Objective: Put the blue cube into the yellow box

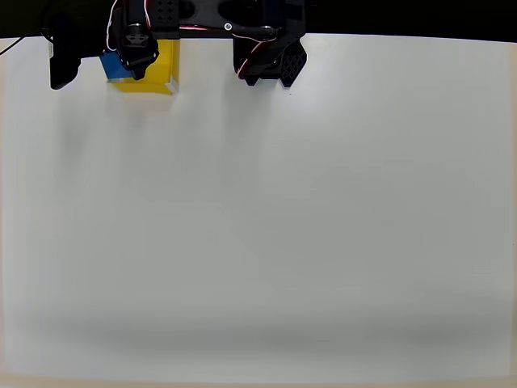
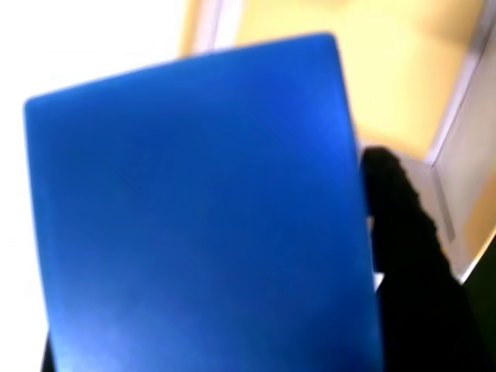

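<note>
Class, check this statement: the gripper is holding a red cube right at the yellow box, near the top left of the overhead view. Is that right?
Not quite: the cube is blue, not red. The wrist view shows the blue cube close up, with the yellow box behind it. In the overhead view the gripper does hold it at the yellow box, near the top left.

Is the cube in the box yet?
Not yet. The cube is held in the gripper, above the box's left wall, with the yellow floor showing beyond it.

Plain white table point(image 1: 291, 226), faint soft shadows, black strip beyond its far edge
</note>
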You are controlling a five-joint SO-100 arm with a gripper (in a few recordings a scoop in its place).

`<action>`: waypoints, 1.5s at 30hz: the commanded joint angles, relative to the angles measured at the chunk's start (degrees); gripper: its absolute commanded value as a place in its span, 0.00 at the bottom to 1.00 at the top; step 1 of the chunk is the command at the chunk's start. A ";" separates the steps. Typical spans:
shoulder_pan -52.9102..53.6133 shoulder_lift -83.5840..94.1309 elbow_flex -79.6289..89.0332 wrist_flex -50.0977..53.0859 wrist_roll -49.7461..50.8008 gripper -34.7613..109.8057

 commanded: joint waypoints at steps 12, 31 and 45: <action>5.80 3.34 13.27 -13.18 1.58 0.34; 9.84 4.48 28.65 -26.63 0.79 0.48; 9.84 9.23 8.70 -0.53 -0.97 0.57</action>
